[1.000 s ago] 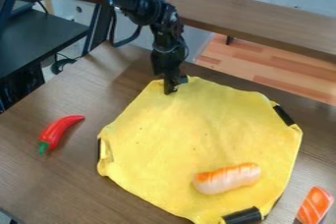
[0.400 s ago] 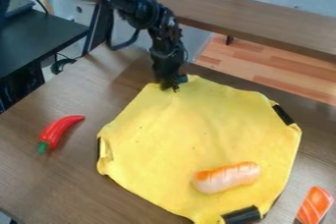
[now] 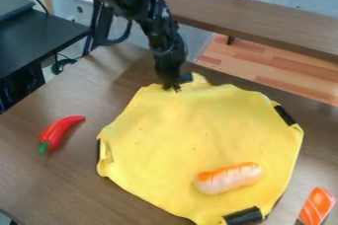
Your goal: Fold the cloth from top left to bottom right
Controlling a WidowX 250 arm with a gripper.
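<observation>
Tabletop (image 3: pixel 59 184) bears our yellow cloth (image 3: pixel 165 135), spread out with its far edge rumpled; we judge the fold barely begun, if at all, with the whole crossing to bottom right left to make. At that far edge, toward the upper left, the black gripper (image 3: pixel 176 88) touches the cloth, closed and pinching fabric. Our orange-and-white toy shrimp (image 3: pixel 228 178) lies on the cloth's lower right.

The yellow cloth (image 3: pixel 175 137) looks matt, creased toward twelve o'clock; the wood-grained table (image 3: pixel 39 184) smooth. At the cloth's nine o'clock, the chili (image 3: pixel 61 130) is glossy like plastic.
</observation>
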